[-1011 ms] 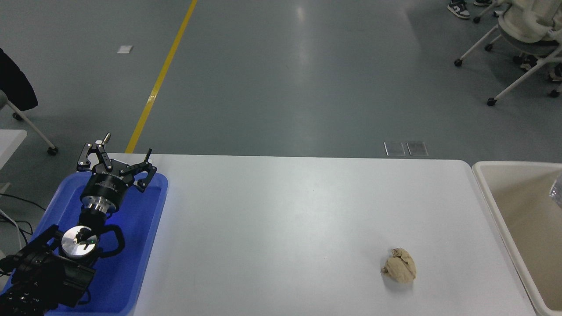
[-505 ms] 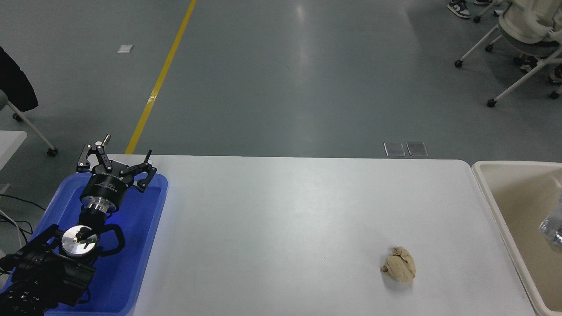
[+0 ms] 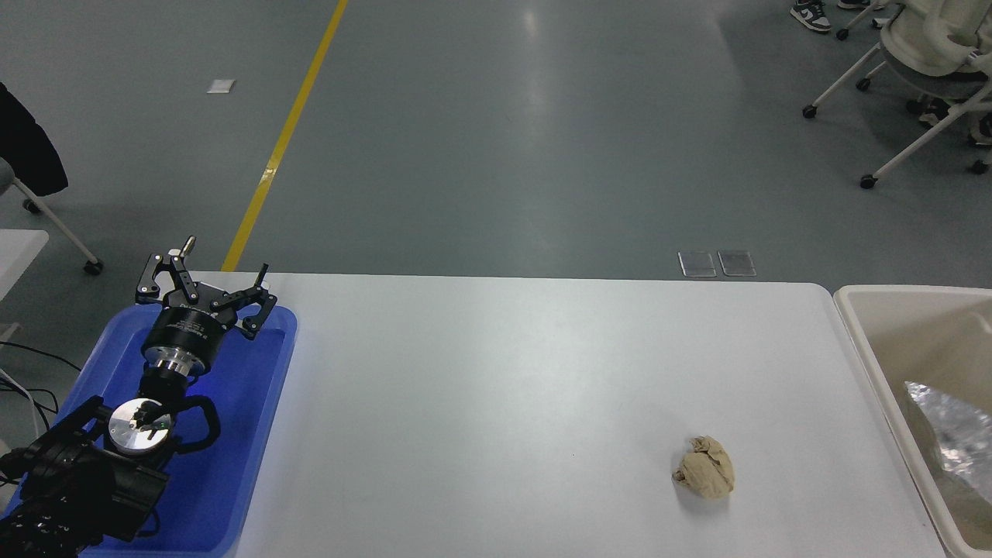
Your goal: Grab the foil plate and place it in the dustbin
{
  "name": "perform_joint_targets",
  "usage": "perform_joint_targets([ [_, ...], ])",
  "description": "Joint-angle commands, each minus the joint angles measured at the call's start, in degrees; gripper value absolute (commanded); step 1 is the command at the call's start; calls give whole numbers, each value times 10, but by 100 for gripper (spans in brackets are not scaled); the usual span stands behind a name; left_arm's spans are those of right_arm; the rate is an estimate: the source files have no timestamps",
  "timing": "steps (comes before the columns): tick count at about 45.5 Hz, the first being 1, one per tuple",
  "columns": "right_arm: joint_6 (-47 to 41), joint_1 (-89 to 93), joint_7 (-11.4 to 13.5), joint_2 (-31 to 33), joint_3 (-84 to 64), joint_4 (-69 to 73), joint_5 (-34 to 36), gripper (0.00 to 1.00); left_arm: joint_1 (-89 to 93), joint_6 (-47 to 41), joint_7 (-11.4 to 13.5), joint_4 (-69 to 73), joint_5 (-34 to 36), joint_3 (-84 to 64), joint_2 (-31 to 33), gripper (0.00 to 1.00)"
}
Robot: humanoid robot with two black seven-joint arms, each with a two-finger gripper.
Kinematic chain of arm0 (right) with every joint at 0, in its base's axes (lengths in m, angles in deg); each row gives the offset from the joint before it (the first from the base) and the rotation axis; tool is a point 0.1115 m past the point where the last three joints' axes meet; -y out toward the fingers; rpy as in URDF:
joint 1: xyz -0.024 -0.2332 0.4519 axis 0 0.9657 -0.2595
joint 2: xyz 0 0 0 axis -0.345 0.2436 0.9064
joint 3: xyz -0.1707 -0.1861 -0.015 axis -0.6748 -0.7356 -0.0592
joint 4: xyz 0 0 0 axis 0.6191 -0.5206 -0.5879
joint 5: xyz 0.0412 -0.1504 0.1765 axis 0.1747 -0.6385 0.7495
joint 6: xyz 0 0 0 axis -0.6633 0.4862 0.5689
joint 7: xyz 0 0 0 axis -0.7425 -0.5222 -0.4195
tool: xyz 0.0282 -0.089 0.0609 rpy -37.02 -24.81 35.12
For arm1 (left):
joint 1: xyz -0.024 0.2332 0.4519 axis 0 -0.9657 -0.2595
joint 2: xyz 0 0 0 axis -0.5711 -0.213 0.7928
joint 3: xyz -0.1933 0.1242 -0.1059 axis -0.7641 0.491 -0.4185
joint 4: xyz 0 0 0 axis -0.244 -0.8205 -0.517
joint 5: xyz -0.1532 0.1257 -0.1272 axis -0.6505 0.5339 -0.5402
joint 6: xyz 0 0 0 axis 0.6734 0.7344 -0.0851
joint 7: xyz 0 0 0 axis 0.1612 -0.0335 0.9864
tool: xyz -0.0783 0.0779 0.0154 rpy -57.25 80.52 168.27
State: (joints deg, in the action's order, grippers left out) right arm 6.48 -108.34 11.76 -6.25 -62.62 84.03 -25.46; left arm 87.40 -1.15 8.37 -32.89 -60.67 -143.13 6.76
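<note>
The foil plate (image 3: 952, 430) lies inside the dustbin (image 3: 868, 364) at the right edge of view, crinkled and shiny against the bin's smooth cream wall, so I judge the drop made; doing it well now means lifting clear of the thick rounded rim without snagging the thin foil. My right arm is out of view, and my left gripper (image 3: 203, 280) sits parked over the blue tray (image 3: 256, 434), jaws apart. A crumpled tan paper wad (image 3: 704, 467) rests on the white tabletop (image 3: 496, 387), well apart from the bin.

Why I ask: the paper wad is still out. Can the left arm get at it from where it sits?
Probably not easily: the left gripper is parked over the blue tray, and the paper wad lies across the table, though nothing blocks the way.
</note>
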Motion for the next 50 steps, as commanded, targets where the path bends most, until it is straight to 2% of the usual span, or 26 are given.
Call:
perform_joint_targets([
  [1, 8, -61, 0, 5, -9, 26, 0, 100, -1, 0, 1, 0, 0, 0, 0, 100],
  [10, 0, -225, 0, 31, -99, 115, 0, 100, 0, 0, 0, 0, 0, 0, 0, 100],
  [18, -1, -392, 0, 22, -251, 227, 0, 100, 0, 0, 0, 0, 0, 1, 0, 100],
  [26, -34, -522, 0, -2, -293, 310, 0, 100, 0, 0, 0, 0, 0, 1, 0, 100],
  [32, -110, -616, 0, -5, -295, 360, -1, 100, 0, 0, 0, 0, 0, 0, 0, 100],
  [42, -314, -731, 0, -24, -294, 377, -1, 100, 0, 0, 0, 0, 0, 0, 0, 100],
  [50, -393, -815, 1, -27, -294, 461, -1, 100, 0, 0, 0, 0, 0, 0, 0, 100],
])
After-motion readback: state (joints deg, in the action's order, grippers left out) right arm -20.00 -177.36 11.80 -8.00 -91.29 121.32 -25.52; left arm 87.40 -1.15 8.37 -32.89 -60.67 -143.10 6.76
